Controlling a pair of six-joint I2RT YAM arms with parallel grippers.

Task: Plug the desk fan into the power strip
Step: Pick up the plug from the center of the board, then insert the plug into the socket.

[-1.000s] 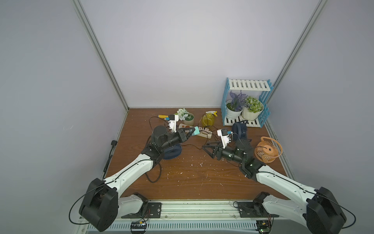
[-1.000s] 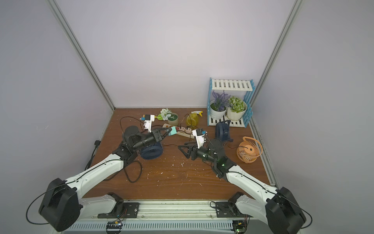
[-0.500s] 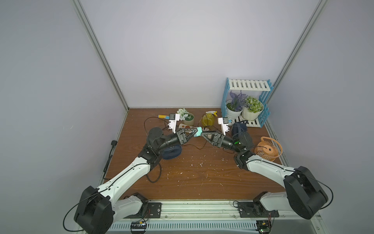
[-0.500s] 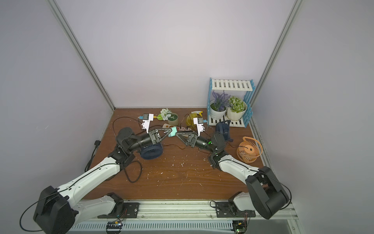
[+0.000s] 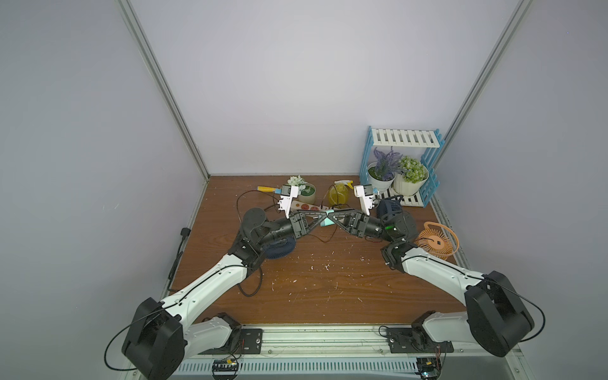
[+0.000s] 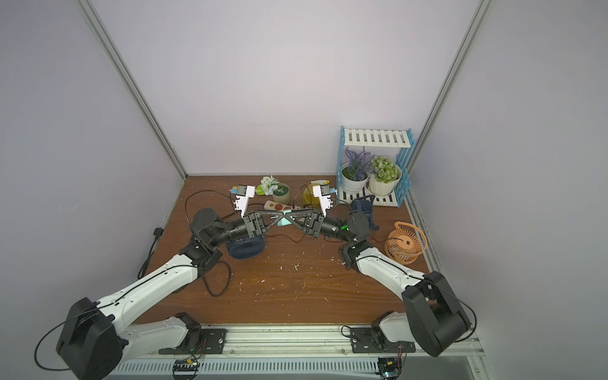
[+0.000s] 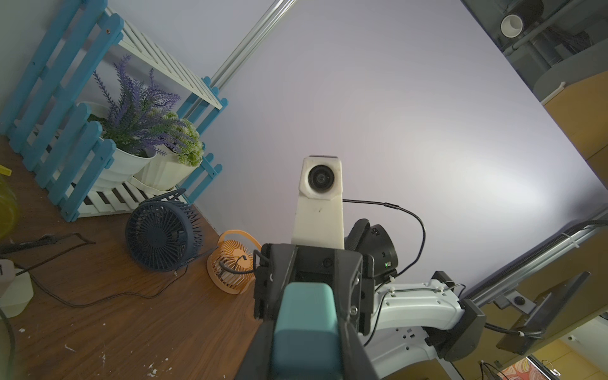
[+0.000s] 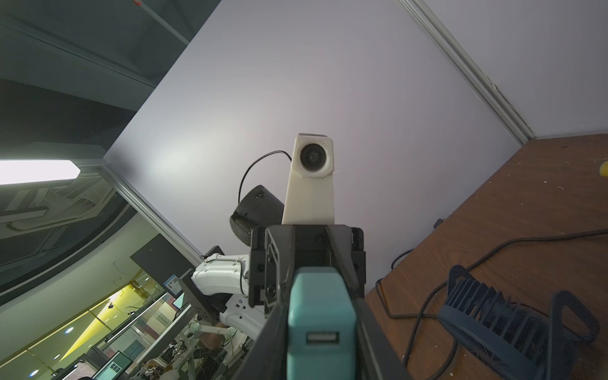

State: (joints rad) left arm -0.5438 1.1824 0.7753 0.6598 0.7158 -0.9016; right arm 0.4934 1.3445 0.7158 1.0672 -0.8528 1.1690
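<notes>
Adapter (image 5: 327, 224) pinched from two sides

Left pincer (image 5: 321, 217) is pressed onto the teal adapter above the desk (image 5: 312, 289). Right pincer (image 5: 334, 217) faces it tip to tip, and its fingers (image 8: 368, 335) lie against both sides of the same adapter. Power strip (image 5: 307, 206) lies flat on the desk behind them, just beside the green pot (image 5: 307, 196).

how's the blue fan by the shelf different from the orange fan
Colour: the blue fan is dark navy, the orange fan pale orange.
Pose: the blue fan stands upright on edge; the orange fan leans back, face tilted up.
Place: the blue fan sits beside the shelf; the orange fan is farther out, near the side wall.
Both are round with slatted grilles, on the wooden table.
</notes>
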